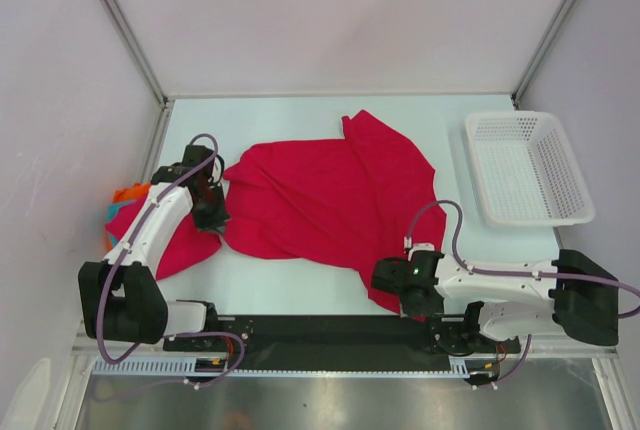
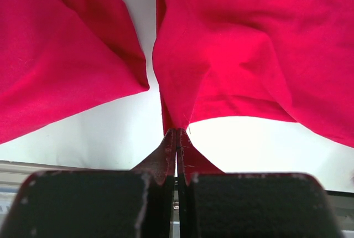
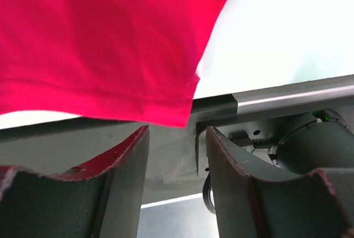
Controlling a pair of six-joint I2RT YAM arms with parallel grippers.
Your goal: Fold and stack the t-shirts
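T-shirt (image 1: 320, 200), crimson, lies crumpled mid-counter between the two tools.

R arm: base at near-right corner, arm lying low along the near edge, forearm pointing left. Right tool (image 1: 385, 278) sits at the shirt's near-right corner. Wrist view: right tool (image 3: 177, 138) is parted to a medium gap w/ nothing between the fingers (image 3: 130, 160). The shirt's hem corner (image 3: 99, 44) hangs just past the tips. Can't tell if it touches them.

L arm: base at near-left corner, forearm angled up & away, wrist bent down. Left tool (image 1: 212, 205) is at the shirt's left edge. Wrist view: left tool (image 2: 177, 134) is clamped tight on a small peak of the red cloth, no gap btw the jaws. The cloth (image 2: 249, 55) fans out ahead & to the right of the tips.

Edges & room: a dark strip and metal rail (image 3: 293, 97) run along the counter's near edge, right by the right tool. Second red shirt (image 1: 170, 240) lies just left of the left tool, partly under the L forearm. A wedge of bare counter (image 2: 110, 133) splits it from the pinched shirt. Past it, orange garment (image 1: 125, 193) & teal garment (image 1: 110, 225) sit bunched at the counter's left edge, by the wall. White mesh basket (image 1: 530, 168) is ahead & right of the right tool, apart from the shirt w/ bare counter between. Beyond the shirt's far edge, bare counter (image 1: 300, 120) runs to the back wall. Walls close in the left, right & far sides.
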